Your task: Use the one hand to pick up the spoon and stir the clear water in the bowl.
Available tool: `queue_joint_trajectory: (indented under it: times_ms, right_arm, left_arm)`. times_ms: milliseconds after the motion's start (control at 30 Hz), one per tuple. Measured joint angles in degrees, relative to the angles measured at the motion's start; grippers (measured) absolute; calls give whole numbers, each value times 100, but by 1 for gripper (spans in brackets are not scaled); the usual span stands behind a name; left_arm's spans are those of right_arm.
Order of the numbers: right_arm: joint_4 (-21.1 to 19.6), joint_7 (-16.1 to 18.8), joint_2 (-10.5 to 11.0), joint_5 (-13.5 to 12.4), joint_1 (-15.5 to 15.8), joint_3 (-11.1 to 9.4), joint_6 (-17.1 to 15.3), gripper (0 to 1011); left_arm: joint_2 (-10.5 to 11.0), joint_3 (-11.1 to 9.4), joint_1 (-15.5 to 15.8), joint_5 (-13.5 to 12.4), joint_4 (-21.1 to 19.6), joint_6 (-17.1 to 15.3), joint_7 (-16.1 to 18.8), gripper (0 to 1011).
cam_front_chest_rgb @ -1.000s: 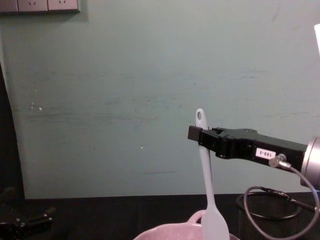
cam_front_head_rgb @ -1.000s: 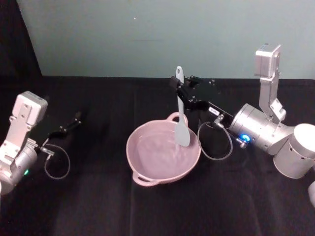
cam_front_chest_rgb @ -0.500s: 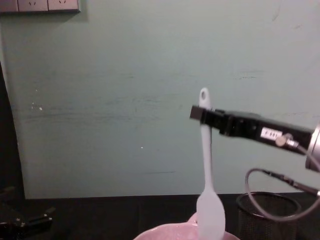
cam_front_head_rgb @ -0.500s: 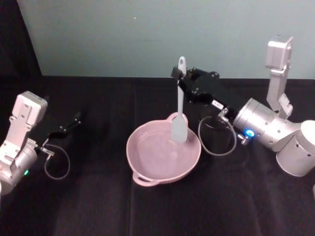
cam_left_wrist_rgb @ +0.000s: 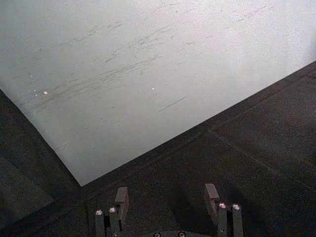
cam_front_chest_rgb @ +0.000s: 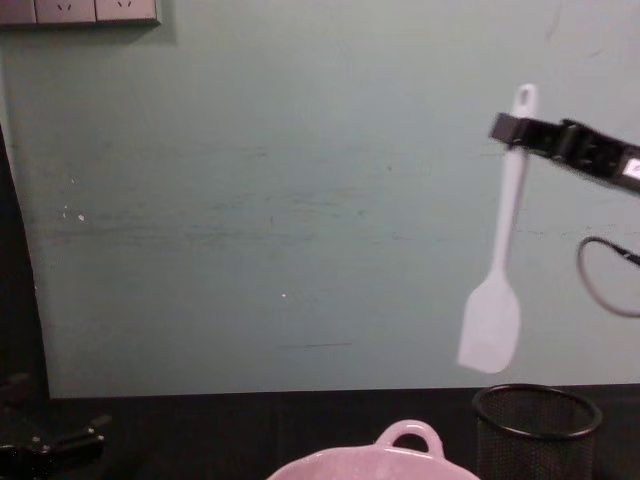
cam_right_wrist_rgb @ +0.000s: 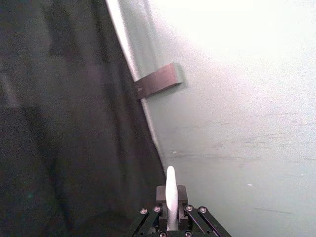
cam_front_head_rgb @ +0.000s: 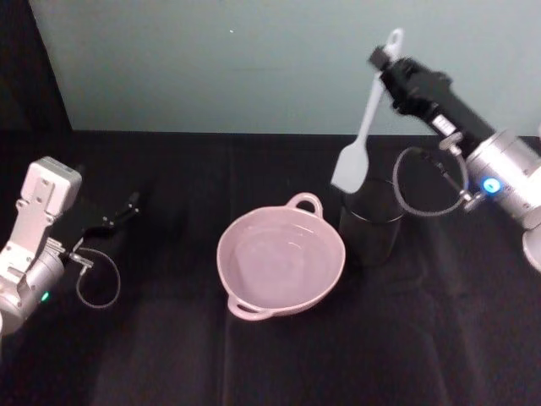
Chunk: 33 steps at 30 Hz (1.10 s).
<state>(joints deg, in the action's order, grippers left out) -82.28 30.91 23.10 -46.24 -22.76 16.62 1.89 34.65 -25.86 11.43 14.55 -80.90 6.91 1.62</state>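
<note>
A black table (cam_front_head_rgb: pixel 169 355) runs up to a pale green wall (cam_front_head_rgb: pixel 211 68), and from where I stand the big pieces on it are the two arms. The right arm reaches up and forward, its black hand (cam_front_head_rgb: pixel 382 61) held high near the wall, well above the table. The left arm sits parked at the left edge, its gripper (cam_front_head_rgb: pixel 127 207) low over the cloth; the left wrist view shows its two fingers (cam_left_wrist_rgb: pixel 121 197) spread apart with nothing between them.

The pink bowl (cam_front_head_rgb: pixel 241 266) stands mid-table with its loop handle toward the wall; the clear water (cam_front_head_rgb: pixel 279 254) inside is barely a shimmer. Just beside it, to the right, stands a black wire-mesh cup (cam_front_head_rgb: pixel 372 228), directly under the raised tool.

The hand is clamped on the spoon (cam_front_head_rgb: pixel 362 127) just below the hole at the handle end. The spoon hangs blade down, slightly tilted, clear of the bowl and above the mesh cup's rim.

The chest view gives the gap between blade and cup from the side; the right wrist view shows the handle tip (cam_right_wrist_rgb: pixel 170 197) pinched tight between the fingers
</note>
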Motion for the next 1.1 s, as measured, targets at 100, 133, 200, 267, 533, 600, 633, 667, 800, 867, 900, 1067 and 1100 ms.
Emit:
queue_joint_trajectory:
  times_ms: [100, 133, 200, 267, 533, 600, 633, 667, 800, 867, 900, 1067, 1100]
  right_arm:
    - [161, -66, 24, -177, -46, -115, -39, 118]
    - [255, -84, 27, -257, -74, -153, -67, 118]
    - [351, -112, 30, -309, -101, -177, -73, 118]
    - [493, -144, 29, -352, -144, -195, -73, 118]
    - [1139, -73, -77, -560, -353, -175, -155, 118]
    - [1290, -28, -108, -610, -388, -138, -199, 118]
    - [1343, -8, -117, -632, -394, -116, -215, 118]
    - [1343, -8, -117, -632, -394, -116, -215, 118]
    - [1474, 54, -131, -648, -379, -60, -201, 118]
    - [1547, 78, -139, -653, -371, -34, -198, 118]
    - [1576, 92, -142, -654, -369, -24, -197, 118]
    - [1785, 179, -160, -668, -362, 4, -156, 118]
    - [1815, 199, -162, -676, -361, 5, -153, 118]
  left_arm:
    - [0, 0, 0, 0, 0, 0, 0, 1011]
    - [0, 0, 0, 0, 0, 0, 0, 1011]
    - [0, 0, 0, 0, 0, 0, 0, 1011]
    - [0, 0, 0, 0, 0, 0, 0, 1011]
    - [0, 0, 0, 1, 0, 0, 0, 1012]
    - [0, 0, 0, 0, 0, 0, 0, 1011]
    - [0, 0, 0, 0, 0, 0, 0, 1011]
    - [0, 0, 0, 0, 0, 0, 0, 1011]
    - [0, 0, 0, 0, 0, 0, 0, 1011]
    - [0, 0, 0, 0, 0, 0, 0, 1011]
    - [0, 0, 0, 0, 0, 0, 0, 1011]
    - [0, 0, 0, 0, 0, 0, 0, 1011]
    - [0, 0, 0, 0, 0, 0, 0, 1011]
